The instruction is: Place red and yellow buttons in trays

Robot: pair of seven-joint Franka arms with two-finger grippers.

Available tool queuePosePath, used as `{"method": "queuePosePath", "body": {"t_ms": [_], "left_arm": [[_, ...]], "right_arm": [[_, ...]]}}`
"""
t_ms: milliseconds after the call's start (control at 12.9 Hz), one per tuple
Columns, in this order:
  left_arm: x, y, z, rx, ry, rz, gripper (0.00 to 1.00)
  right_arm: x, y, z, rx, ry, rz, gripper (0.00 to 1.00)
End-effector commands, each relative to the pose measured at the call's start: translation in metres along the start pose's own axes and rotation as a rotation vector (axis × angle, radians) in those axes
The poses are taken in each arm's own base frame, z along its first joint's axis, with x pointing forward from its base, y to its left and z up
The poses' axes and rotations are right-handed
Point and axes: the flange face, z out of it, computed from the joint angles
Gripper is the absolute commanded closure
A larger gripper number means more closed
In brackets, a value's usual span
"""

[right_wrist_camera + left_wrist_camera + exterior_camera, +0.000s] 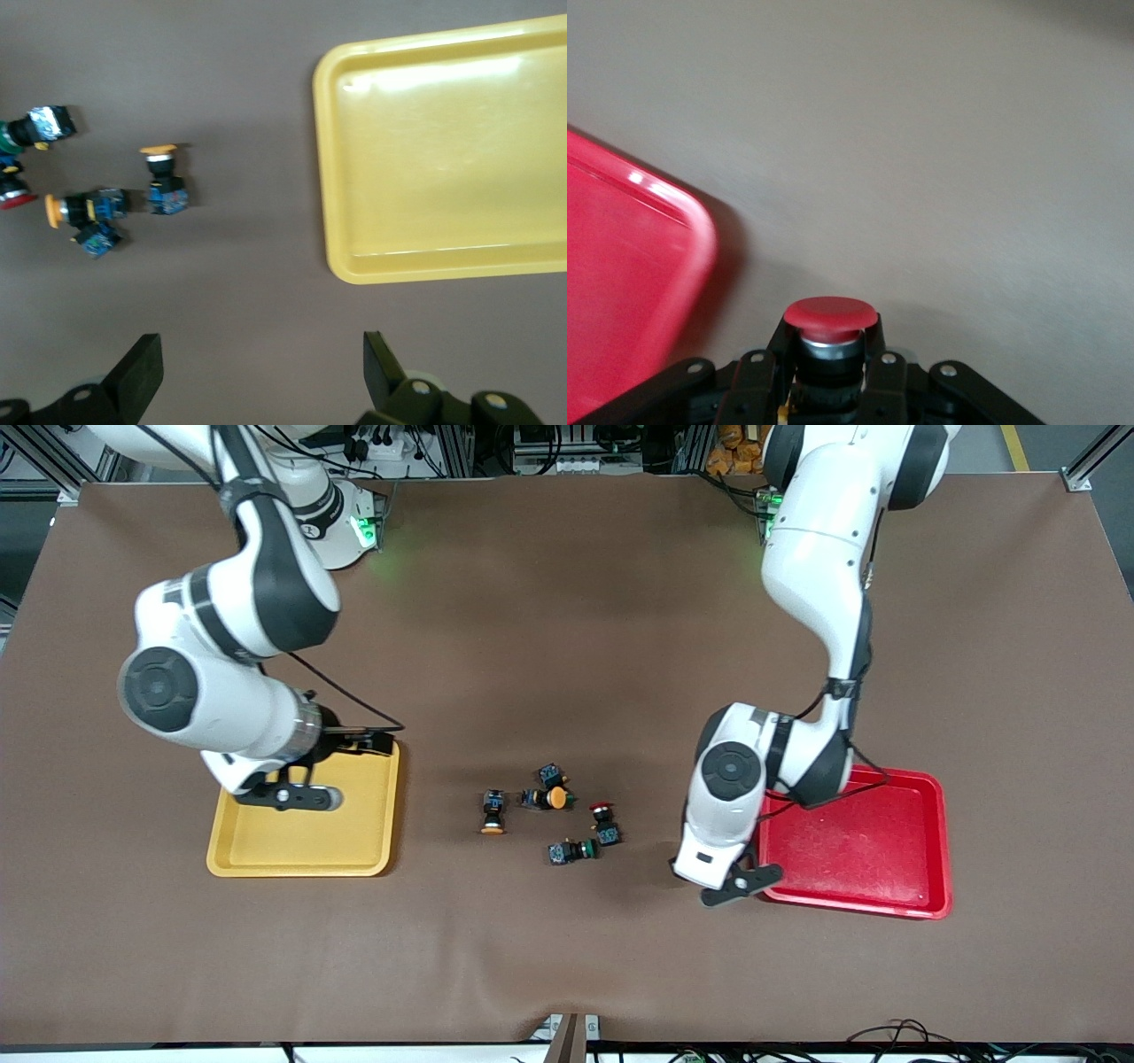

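Low in the front view, the left gripper (740, 881) pinches a red button (830, 317) just off the red tray (921, 797) — carry it well past the rim before letting go; upper left, the right gripper (292, 795) moves agape over the yellow tray (363, 850).

left pincer (830, 390): clamped, wrist bent low | right pincer (263, 376): fingers spread, moving

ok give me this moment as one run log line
left gripper: shut on red button, beside red tray | right gripper: open, over yellow tray | trays: no buttons seen inside
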Motion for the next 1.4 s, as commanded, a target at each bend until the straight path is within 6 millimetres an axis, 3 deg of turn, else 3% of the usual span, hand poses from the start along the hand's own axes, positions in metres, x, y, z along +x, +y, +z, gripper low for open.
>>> {"method": "queuePosePath", "body": {"t_ms": [0,155,310,543,698,776,931,1009,1086,1164,1319], "left_arm": [[0.036,-0.058,0.009,0.044,-0.030,0.067,1.00],[0.059,-0.113,0.028,0.089,-0.111,0.191,1.00],[0.087,-0.176,0.045,0.085,-0.156,0.269,1.00],[0.112,-0.251,0.068,0.043,-0.206,0.360,1.00],[0.117,-0.298,0.086,0.000,-0.247,0.436,1.00],[0.119,-0.312,0.090,-0.022,-0.255,0.452,1.00],[0.117,-0.315,0.098,-0.036,-0.265,0.452,1.00],[0.117,-0.314,0.098,-0.038,-0.265,0.456,0.88],[0.116,-0.313,0.098,-0.039,-0.265,0.461,0.36],[0.115,-0.307,0.096,-0.040,-0.263,0.461,0.06],[0.117,-0.297,0.088,-0.040,-0.250,0.444,0.00]], "right_arm": [[0.004,-0.031,0.028,0.007,0.010,0.027,0.00],[0.012,-0.049,0.062,0.051,-0.006,0.023,0.00],[0.013,-0.082,0.105,0.072,-0.006,0.007,0.00],[0.017,-0.117,0.164,0.066,0.029,0.012,0.00],[0.028,-0.118,0.184,0.080,0.067,0.012,0.00],[0.033,-0.119,0.194,0.084,0.081,0.015,0.00],[0.039,-0.126,0.220,0.082,0.094,0.008,0.00],[0.039,-0.128,0.227,0.069,0.091,-0.007,0.00],[0.040,-0.126,0.228,0.063,0.092,-0.012,0.00],[0.042,-0.122,0.229,0.058,0.093,-0.007,0.00],[0.041,-0.124,0.242,0.050,0.084,-0.003,0.00]]}}
